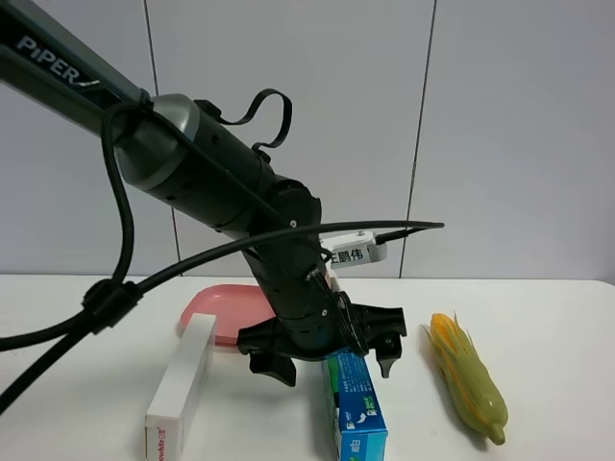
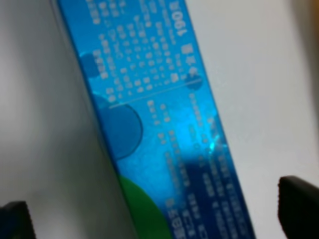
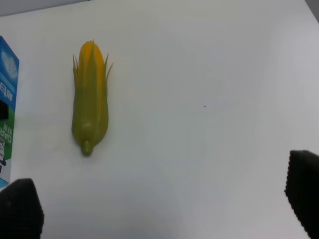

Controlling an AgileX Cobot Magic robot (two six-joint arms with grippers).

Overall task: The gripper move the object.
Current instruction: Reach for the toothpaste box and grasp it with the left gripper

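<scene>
On the desk, front and centre: box (image 1: 357, 413) lies flat between the white box (image 1: 181, 389) and the corn (image 1: 468, 376), touching neither.
Left hand (image 1: 336, 370): spread wide, low over the box's far end, one finger on each side, nothing gripped yet.
Wrist view: box (image 2: 159, 124) runs skewed across the gap of the left hand (image 2: 157, 214); both fingers sit clear of its long sides.
Step in hand: looks like the lineup before the pinch.
Doing it well: probably twist the wrist a bit so the fingers meet the long sides square, drop until they bracket the cardboard, then close gently, since a thin carton likely dents. With a grab this near one end, the other end may sag or swing on the lift, so go slow.
Right hand (image 3: 162, 204): also open, holding nothing, over bare desk with the corn (image 3: 89, 107) well off to one side.
Desk (image 1: 538, 327): plain white and smooth, so the box would likely slide if nudged.
Plate (image 1: 226, 312): pink, behind the arm, partly hidden.
Room: pale panelled wall (image 1: 500, 125) behind, nothing else to see.
</scene>
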